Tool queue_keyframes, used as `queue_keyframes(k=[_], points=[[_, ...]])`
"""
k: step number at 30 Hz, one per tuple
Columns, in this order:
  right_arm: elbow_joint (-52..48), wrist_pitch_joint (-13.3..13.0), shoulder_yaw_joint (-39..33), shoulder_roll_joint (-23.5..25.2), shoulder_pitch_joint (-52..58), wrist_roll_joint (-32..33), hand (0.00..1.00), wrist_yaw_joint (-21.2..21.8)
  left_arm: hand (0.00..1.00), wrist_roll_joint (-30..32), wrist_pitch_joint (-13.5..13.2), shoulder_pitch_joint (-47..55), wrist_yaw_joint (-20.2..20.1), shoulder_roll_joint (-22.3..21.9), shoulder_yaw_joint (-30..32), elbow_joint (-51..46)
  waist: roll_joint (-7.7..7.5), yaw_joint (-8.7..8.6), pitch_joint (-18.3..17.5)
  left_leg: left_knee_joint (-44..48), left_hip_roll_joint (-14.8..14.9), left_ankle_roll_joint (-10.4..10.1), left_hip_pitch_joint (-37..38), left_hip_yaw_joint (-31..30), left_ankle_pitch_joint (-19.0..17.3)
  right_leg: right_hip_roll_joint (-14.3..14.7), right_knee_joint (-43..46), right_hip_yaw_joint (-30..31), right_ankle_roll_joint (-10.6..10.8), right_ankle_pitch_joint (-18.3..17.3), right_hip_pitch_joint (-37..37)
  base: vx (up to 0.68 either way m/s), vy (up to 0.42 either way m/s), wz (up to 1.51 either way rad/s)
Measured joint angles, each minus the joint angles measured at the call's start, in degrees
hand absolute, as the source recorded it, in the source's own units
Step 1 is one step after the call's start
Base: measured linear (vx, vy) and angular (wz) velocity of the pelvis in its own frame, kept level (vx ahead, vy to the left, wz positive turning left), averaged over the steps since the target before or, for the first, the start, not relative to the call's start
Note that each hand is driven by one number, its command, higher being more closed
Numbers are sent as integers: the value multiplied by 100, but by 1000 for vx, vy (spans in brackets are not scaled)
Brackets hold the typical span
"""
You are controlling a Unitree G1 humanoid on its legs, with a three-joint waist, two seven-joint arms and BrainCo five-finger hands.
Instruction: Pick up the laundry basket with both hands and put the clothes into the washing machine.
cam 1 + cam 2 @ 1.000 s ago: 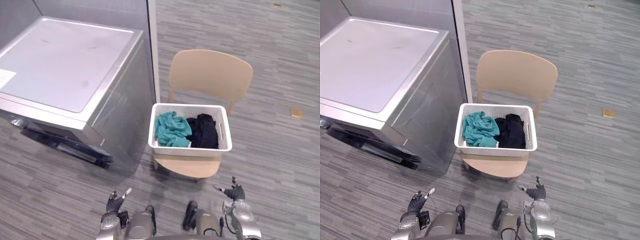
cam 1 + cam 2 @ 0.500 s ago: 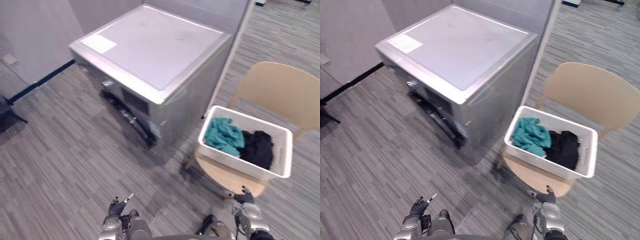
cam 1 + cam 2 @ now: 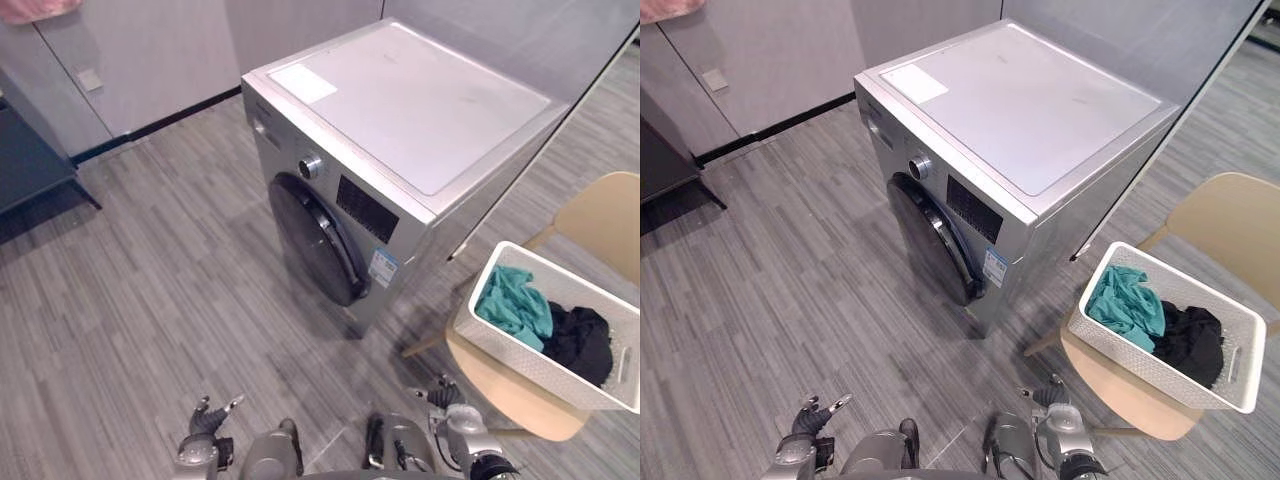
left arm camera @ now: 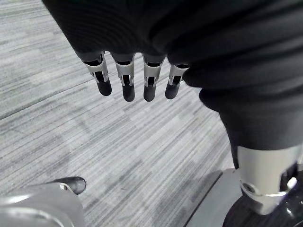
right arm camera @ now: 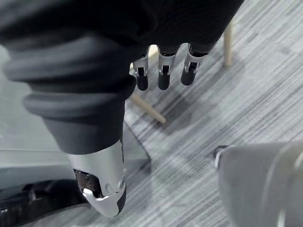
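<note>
A white laundry basket rests on a light wooden chair at the right, holding a teal garment and a black garment. To its left stands the silver washing machine, its round dark door closed. My left hand hangs low at the bottom left, fingers relaxed over bare floor. At the bottom, just left of the chair, my right hand is open too, its fingers holding nothing. Both hands are well apart from the basket.
Grey striped carpet floor spreads in front of the machine. A dark low piece of furniture stands at the far left, grey cabinet panels behind. A glass partition edge runs behind the machine beside the chair.
The camera has swung left and back: the washing machine's front and door now show, and the basket and chair sit at the right edge. Both hands stay low and open.
</note>
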Motion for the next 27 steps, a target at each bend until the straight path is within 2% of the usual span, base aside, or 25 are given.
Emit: queue_keyframes(k=[3,7,10,13,15,19,23,25,27], points=[[-571,-29,338,251,-168,-3,0,6,0,-2,-5,31,34,-40,10,-123,0,60,3,-225,24,-130,-117,-313,261,-29,-15,-379,-5,-2,50,95,-86,74],[-1440,-102,585,289,-741,-5,0,-35,0,-2,-4,85,109,-275,-1,-448,29,334,106,-350,31,-188,-280,-443,521,-100,-19,-674,-57,-32,48,26,-76,45],[-1785,-180,557,209,-1111,-65,0,-113,0,-1,-13,171,127,-311,-54,-611,78,339,228,-350,16,-182,-418,-452,582,-146,-11,-820,-64,-37,2,-53,-26,28],[-2117,-186,235,138,-1378,-106,0,-471,0,-3,-27,203,141,-328,-124,-691,89,481,352,-390,-14,-163,-568,-444,673,-183,7,-824,-68,-39,-151,-98,1,11],[-2159,-182,-11,3,-1564,-98,0,-748,0,-10,-76,235,158,-326,-139,-740,87,483,391,-477,-40,-120,-729,-442,762,-208,24,-825,-91,-52,-323,-140,1,14],[-2316,-168,-167,-258,-1754,-46,0,-967,0,-76,-102,228,241,-300,-278,-831,107,493,549,-666,-109,-58,-843,-380,894,-310,159,-776,-123,-67,-592,-154,-7,5],[-1900,-138,-109,-563,-2336,94,0,-941,0,-123,-117,84,241,-218,-399,-863,122,508,679,-751,-126,-70,-1054,-374,1043,-348,277,-753,-154,-22,-896,-138,-36,2],[-1549,-134,-5,-670,-2642,200,0,-896,0,-126,-118,-66,243,-149,-516,-891,133,604,765,-840,-120,-81,-1089,-392,1123,-341,311,-752,-177,-9,-978,-103,-87,6],[-1150,-113,77,-757,-3027,464,0,-896,0,-222,-134,-246,234,-93,-621,-912,178,622,804,-930,-104,-76,-1205,-461,1251,-320,305,-809,-218,24,-1099,-52,-83,10]])
